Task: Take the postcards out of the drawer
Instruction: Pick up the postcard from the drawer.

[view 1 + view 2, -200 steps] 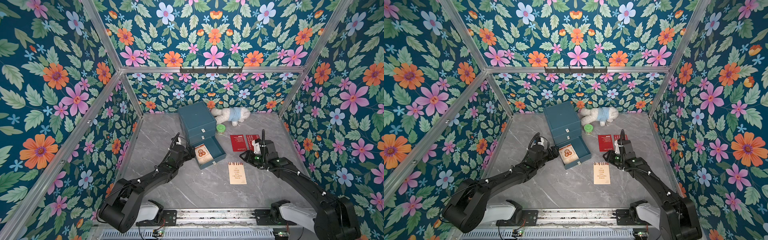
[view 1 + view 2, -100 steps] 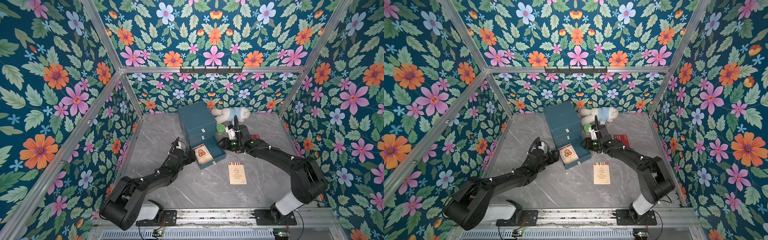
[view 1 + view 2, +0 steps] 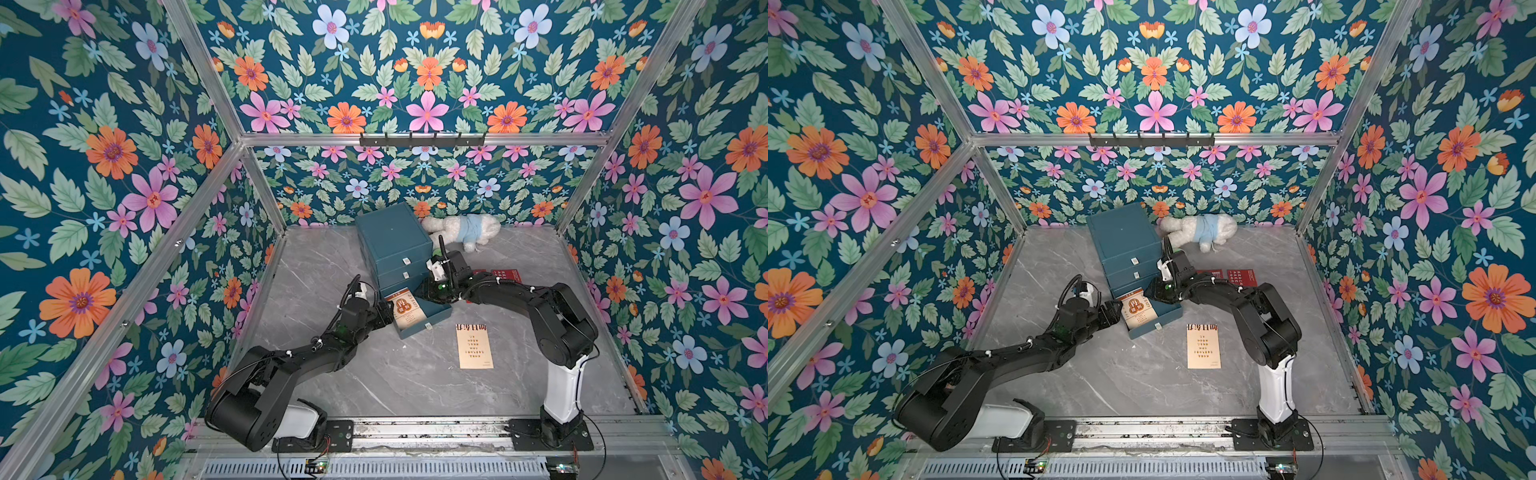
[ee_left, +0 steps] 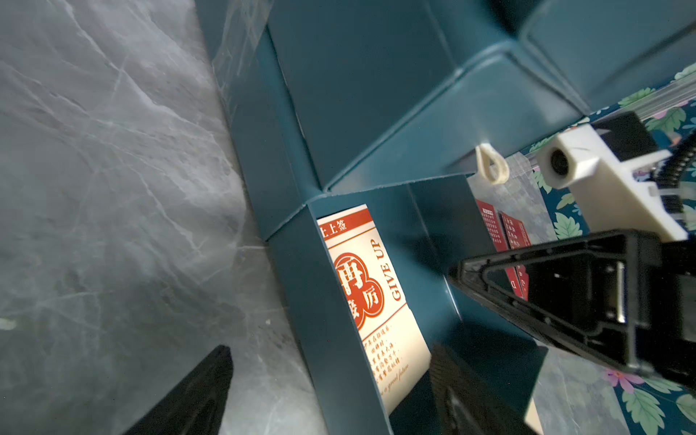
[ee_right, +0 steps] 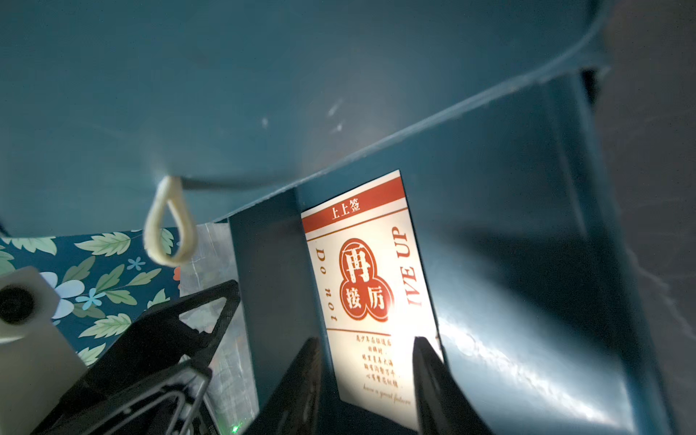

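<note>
While the left gripper [image 4: 327, 391] straddles the left wall of the drawer [image 3: 434, 320], jaws spread wide, the right gripper [image 5: 367, 376] hangs over the cream postcard [image 3: 405, 309] leaning inside, jaws partly parted, gripping nothing. A second cream postcard [image 3: 473, 347] and two red postcards [image 3: 505, 274] lie on the table [image 3: 374, 374] to its right.

You are looking at a white plush toy [image 3: 459, 228] in a pale blue wrap. It is lying on its side at the back of the grey marbled tabletop [image 3: 365, 386], close to the rear wall in both top views. A black hook rail [image 3: 422, 140] is hanging on the silver frame bar above it. Floral wallpaper [image 3: 124, 174] in teal, pink and orange is covering the walls around you, and a metal mounting rail [image 3: 415, 434] is running along the front edge.
</note>
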You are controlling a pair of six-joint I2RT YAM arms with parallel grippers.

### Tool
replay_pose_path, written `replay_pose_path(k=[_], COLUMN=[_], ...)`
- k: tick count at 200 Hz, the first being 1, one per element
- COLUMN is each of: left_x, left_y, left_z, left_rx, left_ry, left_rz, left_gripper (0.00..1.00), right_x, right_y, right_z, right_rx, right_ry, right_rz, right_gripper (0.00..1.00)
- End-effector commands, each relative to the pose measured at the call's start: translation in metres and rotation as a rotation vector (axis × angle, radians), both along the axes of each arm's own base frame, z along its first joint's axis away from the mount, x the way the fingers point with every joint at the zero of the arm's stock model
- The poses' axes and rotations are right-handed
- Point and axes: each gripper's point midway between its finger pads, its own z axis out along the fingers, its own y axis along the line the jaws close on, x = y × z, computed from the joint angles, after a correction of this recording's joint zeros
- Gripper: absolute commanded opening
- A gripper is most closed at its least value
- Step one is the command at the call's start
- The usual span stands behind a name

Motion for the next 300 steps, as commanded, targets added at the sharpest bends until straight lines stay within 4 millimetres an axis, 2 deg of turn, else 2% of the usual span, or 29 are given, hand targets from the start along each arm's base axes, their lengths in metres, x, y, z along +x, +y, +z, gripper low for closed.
replay_pose_path(k=[1,69,98,129,168,241,300], left_x=[0.006,0.009,0.009,0.009,0.008,0.007,0.007], left_y=[-0.009,-0.013,-0.014,-0.017,-0.017,-0.016,-0.015], left_z=[0.012,0.014,0.011,0.007,0.005,0.003,0.002], left_rx=[-0.054,-0.070,-0.079,-0.090,-0.095,-0.092,-0.092], left_ry=[-0.041,-0.038,-0.029,-0.018,-0.011,-0.006,-0.002], left_rz=[-0.022,-0.026,-0.028,-0.035,-0.034,-0.031,-0.028], left_gripper=[0.85,0.85,0.85,0.85,0.85,0.85,0.85], right_x=[0.002,0.006,0.002,-0.003,-0.006,0.002,0.002], right_y=[-0.003,-0.011,0.000,0.015,0.032,0.035,0.036], right_z=[-0.010,-0.038,-0.045,-0.046,-0.034,0.013,0.021], right_rx=[-0.043,-0.221,-0.251,-0.161,-0.005,0.229,0.314], right_ry=[0.010,0.003,0.007,0.048,0.079,0.063,0.078], right_rz=[-0.015,0.004,0.043,0.061,0.055,0.012,-0.001], right_gripper=[0.43,0.43,0.44,0.44,0.44,0.43,0.41])
